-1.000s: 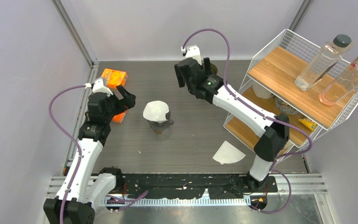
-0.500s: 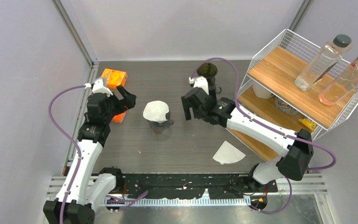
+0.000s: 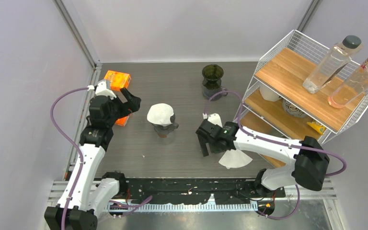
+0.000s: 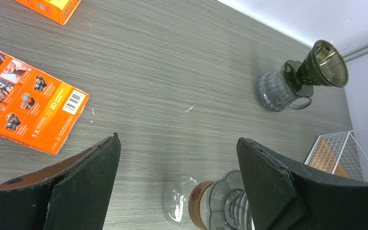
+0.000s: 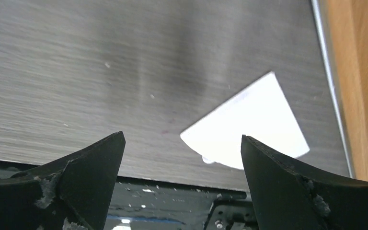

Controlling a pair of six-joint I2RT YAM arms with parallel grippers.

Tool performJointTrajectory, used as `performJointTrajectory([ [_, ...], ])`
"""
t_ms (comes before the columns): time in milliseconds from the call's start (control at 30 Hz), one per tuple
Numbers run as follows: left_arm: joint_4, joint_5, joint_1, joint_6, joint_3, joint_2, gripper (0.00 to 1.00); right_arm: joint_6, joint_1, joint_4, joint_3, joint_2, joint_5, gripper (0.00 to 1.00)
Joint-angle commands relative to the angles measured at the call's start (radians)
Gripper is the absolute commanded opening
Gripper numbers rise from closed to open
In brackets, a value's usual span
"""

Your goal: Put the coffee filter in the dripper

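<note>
While both arms hover with nothing held, the coffee filter (image 5: 249, 124) lies flat on the table (image 3: 187, 158), just beside the wire rack's (image 3: 287, 45) near corner. Its tip-to-arc axis points its narrow tip away from the arm bases. The right gripper (image 3: 205, 148) is above it with jaws spread. The left gripper (image 4: 177, 141), likewise spread, is well apart from the rack. The dark dripper (image 3: 212, 75) stands off the rack's far corner.

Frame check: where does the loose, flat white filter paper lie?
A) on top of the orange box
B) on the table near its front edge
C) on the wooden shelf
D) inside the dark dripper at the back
B: the flat filter lies on the table near its front edge, beside the open right gripper.
</note>
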Motion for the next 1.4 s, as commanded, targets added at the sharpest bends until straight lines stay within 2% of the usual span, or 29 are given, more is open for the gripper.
performJointTrajectory([
  [0, 0.055, 0.03, 0.0, 0.006, 0.003, 0.0, 1.0, 0.127, 0.003, -0.026, -0.099, -0.056, -0.053, 0.97],
  [200, 0.058, 0.033, -0.001, 0.003, 0.003, 0.004, 1.0, 0.229, 0.003, -0.054, -0.205, -0.094, -0.026, 0.92],
  [367, 0.06, 0.041, -0.001, 0.004, 0.004, 0.009, 1.0, 0.303, 0.002, 0.033, -0.292, -0.133, -0.039, 0.85],
  [767, 0.065, 0.046, -0.005, 0.001, 0.0, -0.001, 0.99, 0.363, -0.044, 0.185, -0.426, -0.132, -0.086, 0.75],
  [1133, 0.065, 0.046, -0.005, 0.004, 0.0, 0.003, 1.0, 0.363, -0.043, 0.164, -0.408, -0.038, -0.065, 0.54],
  [1367, 0.066, 0.046, -0.005, 0.004, 0.002, 0.005, 1.0, 0.333, -0.044, 0.206, -0.401, -0.023, -0.066, 0.34],
])
